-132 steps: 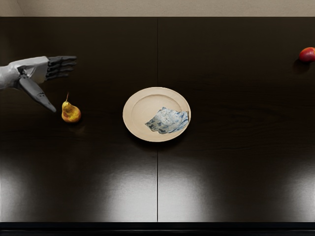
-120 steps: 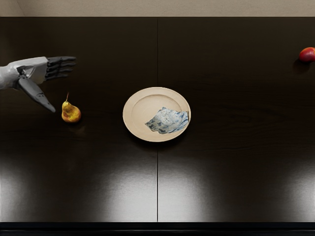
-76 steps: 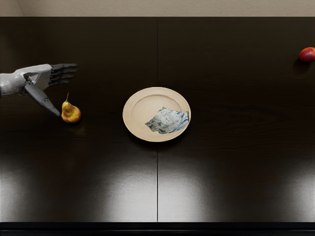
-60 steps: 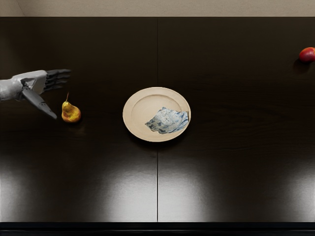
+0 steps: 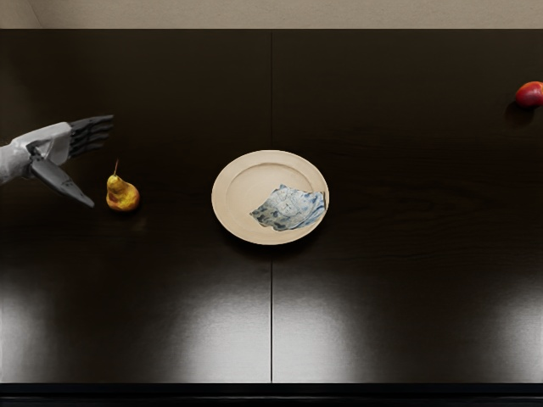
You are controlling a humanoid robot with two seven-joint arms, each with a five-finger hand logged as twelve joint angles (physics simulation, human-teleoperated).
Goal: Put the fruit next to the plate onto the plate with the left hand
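At the frame's left edge, the left hand (image 5: 49, 149) has a pale grey shell and dark, segmented fingers (image 5: 93, 131).

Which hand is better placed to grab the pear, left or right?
Left. The left hand is open just beside the pear, on its side away from the plate, not touching it. The right arm is out of view.

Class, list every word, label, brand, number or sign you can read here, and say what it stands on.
None: no writing shows on the round beige plate, the crumpled blue-and-white piece lying on it, the yellow pear, the red fruit, the dark table or the grey left hand.
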